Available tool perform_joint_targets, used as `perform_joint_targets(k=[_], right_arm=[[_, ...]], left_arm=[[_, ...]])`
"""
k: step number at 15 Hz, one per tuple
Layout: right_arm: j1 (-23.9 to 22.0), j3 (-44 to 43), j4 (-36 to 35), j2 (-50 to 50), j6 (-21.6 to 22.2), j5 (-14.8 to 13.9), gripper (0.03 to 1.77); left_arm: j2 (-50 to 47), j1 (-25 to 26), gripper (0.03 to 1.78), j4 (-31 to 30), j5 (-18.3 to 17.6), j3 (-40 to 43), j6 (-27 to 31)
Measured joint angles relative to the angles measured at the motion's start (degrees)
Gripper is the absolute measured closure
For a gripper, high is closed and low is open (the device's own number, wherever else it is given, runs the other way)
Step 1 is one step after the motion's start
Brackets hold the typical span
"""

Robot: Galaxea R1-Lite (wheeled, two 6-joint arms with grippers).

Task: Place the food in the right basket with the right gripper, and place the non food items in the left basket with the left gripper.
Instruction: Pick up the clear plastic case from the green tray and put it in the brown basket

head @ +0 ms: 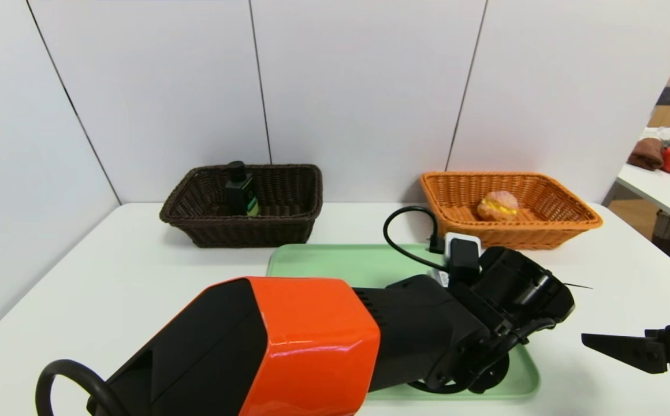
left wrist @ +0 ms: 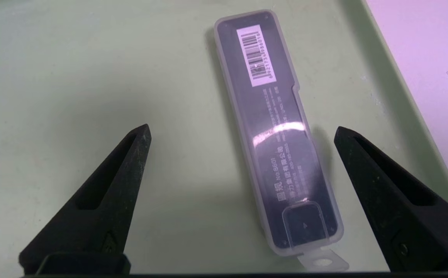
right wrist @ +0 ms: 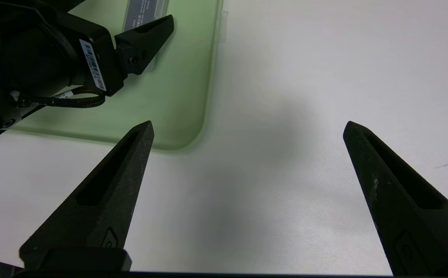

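Observation:
The grey case (left wrist: pixel 278 127) with its barcode sticker lies flat on the green tray (left wrist: pixel 73 77). My left gripper (left wrist: pixel 241 130) hovers over it, open, one finger on each side and neither touching it. In the head view the orange left arm (head: pixel 312 335) reaches across the tray and hides the case. The black pump bottle (head: pixel 241 192) stands in the dark brown left basket (head: pixel 289 225). The bun (head: pixel 498 205) sits in the orange right basket (head: pixel 566 225). My right gripper (right wrist: pixel 248 125) is open and empty over bare white table, right of the tray's corner (right wrist: pixel 177 96).
The tray (head: pixel 335 263) lies at the table's middle, in front of both baskets, and white wall panels stand behind them. A black cable (head: pixel 404 231) loops up from the left wrist. A second table (head: pixel 658 185) with fruit and a cloth stands off to the right.

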Motion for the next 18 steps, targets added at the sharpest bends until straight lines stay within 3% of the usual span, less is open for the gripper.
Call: perform_joint_targets(k=[18], right_arm=[[0.0,0.89,0.0,-1.05,-0.02,0.48,0.1]], left_arm=[[1.65,1.23,0.12,-3.11,-0.02,0.0,2.45]])
